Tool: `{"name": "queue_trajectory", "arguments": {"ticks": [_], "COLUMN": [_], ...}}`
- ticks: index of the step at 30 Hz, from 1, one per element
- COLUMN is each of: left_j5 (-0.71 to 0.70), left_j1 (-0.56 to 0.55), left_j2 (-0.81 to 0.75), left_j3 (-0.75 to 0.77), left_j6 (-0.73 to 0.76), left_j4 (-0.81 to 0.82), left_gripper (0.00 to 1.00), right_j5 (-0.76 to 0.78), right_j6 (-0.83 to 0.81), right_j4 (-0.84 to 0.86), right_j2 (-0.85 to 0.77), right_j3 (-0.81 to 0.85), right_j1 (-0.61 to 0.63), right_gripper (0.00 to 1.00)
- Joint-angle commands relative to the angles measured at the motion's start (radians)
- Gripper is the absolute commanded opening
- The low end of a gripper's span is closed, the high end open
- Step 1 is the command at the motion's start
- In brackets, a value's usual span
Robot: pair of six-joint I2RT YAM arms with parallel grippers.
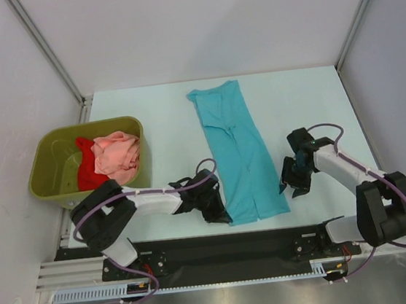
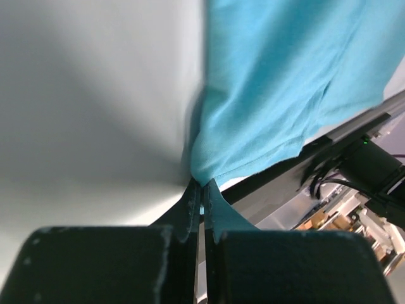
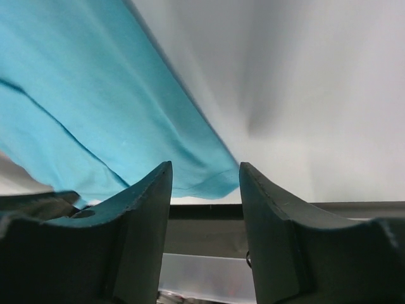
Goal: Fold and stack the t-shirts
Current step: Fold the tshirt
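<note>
pale white surface holds a long turquoise-blue cloth t-shirt. left claw pinches its near corner tight. right claw stands open beside it.

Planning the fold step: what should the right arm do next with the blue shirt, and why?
Probably ease the right gripper forward onto the near corner of the blue shirt and close. Its jaws stand open just short of that corner, while the left gripper is already pinched shut on the other near corner.
</note>
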Motion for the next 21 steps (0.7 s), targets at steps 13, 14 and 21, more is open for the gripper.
{"name": "queue_trajectory", "arguments": {"ticks": [13,14,21], "left_j5": [-0.08,-0.076,-0.069], "left_j1": [0.089,0.089,0.089], "left_j2": [-0.303,-0.304,-0.281], "left_j3": [-0.32,-0.325,-0.297], "left_j6": [0.152,0.155,0.19], "left_j4": [-0.245,-0.241,-0.225], "left_gripper": [0.01,0.0,0.0], "right_j5": [-0.143,-0.159,-0.166], "right_j6": [0.18,0.186,0.228], "right_j4": [0.105,0.116,0.228], "right_j2": [-0.196,-0.205,-0.271], "right_j3": [-0.171,-0.189,-0.277], "right_j1": [0.383,0.392,0.418], "right_gripper": [0.59,0.57,0.51]}}
